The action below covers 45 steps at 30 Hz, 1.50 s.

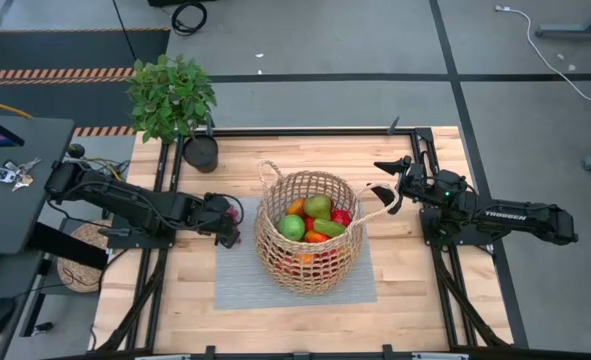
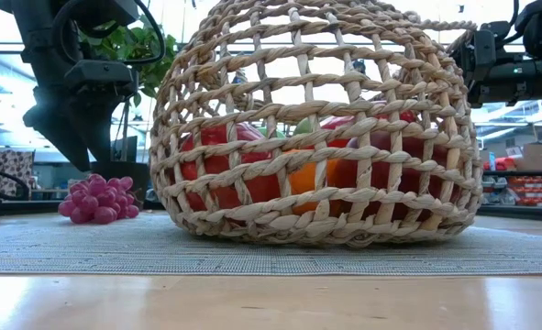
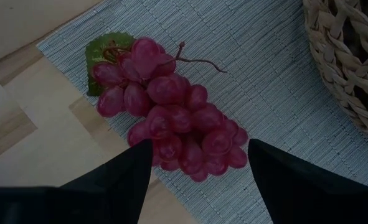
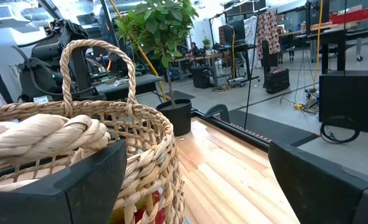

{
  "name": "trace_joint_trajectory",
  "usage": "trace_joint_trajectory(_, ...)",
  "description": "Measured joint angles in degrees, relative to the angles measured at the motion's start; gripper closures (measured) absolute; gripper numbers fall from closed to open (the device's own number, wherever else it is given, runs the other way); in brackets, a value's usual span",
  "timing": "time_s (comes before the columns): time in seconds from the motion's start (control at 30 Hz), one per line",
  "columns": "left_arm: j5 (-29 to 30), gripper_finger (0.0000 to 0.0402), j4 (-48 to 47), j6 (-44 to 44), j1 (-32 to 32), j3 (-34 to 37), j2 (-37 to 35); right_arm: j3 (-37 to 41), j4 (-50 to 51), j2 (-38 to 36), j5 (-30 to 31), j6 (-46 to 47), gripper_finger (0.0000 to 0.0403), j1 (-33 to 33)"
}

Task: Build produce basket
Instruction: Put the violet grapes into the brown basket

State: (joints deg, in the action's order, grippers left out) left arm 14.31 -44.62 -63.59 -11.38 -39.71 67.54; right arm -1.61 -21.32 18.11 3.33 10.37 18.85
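Observation:
The wicker basket stands on a grey mat at mid-table. It holds produce: a green apple, a pear, an orange and red pieces. A bunch of purple grapes lies on the mat's left edge, outside the basket. My left gripper points steeply down just above the bunch, open, a finger on either side of its narrow end. My right gripper hangs level and open with one finger through the basket's right loop handle.
A leafy potted plant in a black pot stands at the table's far left corner. Black frame rails run along the table's sides. Bare wood lies in front of the mat.

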Motion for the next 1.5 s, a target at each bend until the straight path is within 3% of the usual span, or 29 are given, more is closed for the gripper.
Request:
trace_joint_trajectory(0.43, -1.1, 0.0132, 0.1, 3.7, 0.0, 0.0, 0.0, 0.0, 0.0, 0.0, 0.0, 0.0, 0.0009, 0.0)
trace_joint_trajectory(0.7, -1.4, 0.0132, 0.2, 19.9, -0.8, 0.0, 0.0, 0.0, 0.0, 0.0, 0.0, 0.0, 0.0009, 0.0)
trace_joint_trajectory(0.83, 5.3, 0.0132, 2.8, 25.8, -1.5, 0.0, -0.1, 0.0, 0.0, 0.0, 0.0, 0.0, 0.0009, 0.0)
trace_joint_trajectory(0.97, 12.2, 0.0139, 9.5, 38.3, -3.8, 0.0, -0.1, 0.0, 0.0, 0.0, 0.0, 0.0, 0.0009, 0.0)
trace_joint_trajectory(1.13, 12.9, 0.0152, 14.8, 48.2, -7.2, 0.0, -0.1, 0.0, 0.0, 0.0, 0.0, 0.0, 0.0009, 0.0)
trace_joint_trajectory(1.5, 12.3, 0.0183, 12.5, 46.1, -13.2, 0.0, -2.0, 0.0, 0.0, 0.0, 0.0, 0.0, 0.0009, 0.0)
